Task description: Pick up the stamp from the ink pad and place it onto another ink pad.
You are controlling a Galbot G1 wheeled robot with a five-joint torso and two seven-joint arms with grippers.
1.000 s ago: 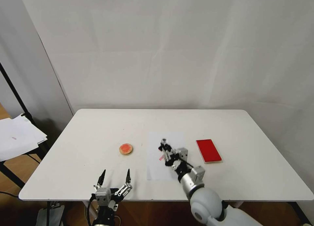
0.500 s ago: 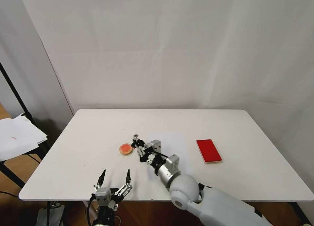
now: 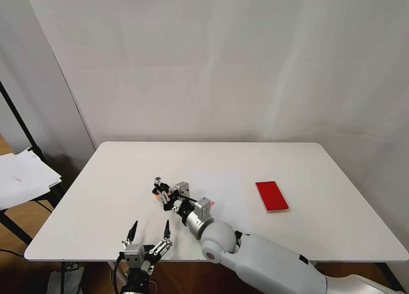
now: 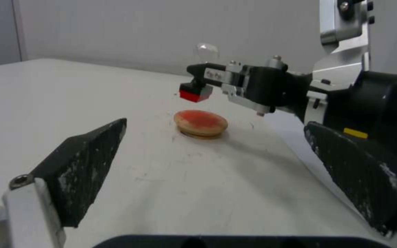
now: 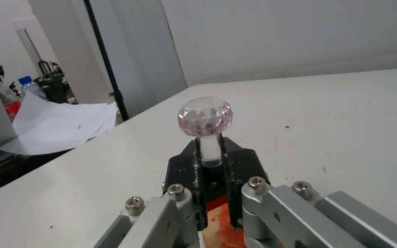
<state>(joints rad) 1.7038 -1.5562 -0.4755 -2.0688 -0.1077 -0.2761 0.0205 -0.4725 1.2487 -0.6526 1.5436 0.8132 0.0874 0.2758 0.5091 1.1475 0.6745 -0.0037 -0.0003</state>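
Observation:
My right gripper (image 3: 158, 191) is shut on the stamp (image 3: 158, 181), a small black block with a clear round knob (image 5: 205, 116) and a red underside (image 4: 195, 95). The stamp hangs upright a little above the round tan-rimmed ink pad (image 4: 201, 123), apart from it, over its far edge. The pad's orange-red centre (image 5: 219, 225) peeks out beneath the right fingers (image 5: 185, 168). Far off at the table's right lies the flat red rectangular ink pad (image 3: 272, 196), with nothing on it. My left gripper (image 3: 151, 223) stands open near the front edge, just short of the round pad.
A white paper sheet (image 3: 223, 194) lies flat on the white table (image 3: 298, 157) between the two pads. The right arm (image 3: 255, 251) crosses the table's front middle. A stack of papers (image 3: 23, 177) rests on a stand past the left edge.
The right arm has swung left across the paper sheet, carrying the stamp to just above the round pad. The left gripper has stayed put.

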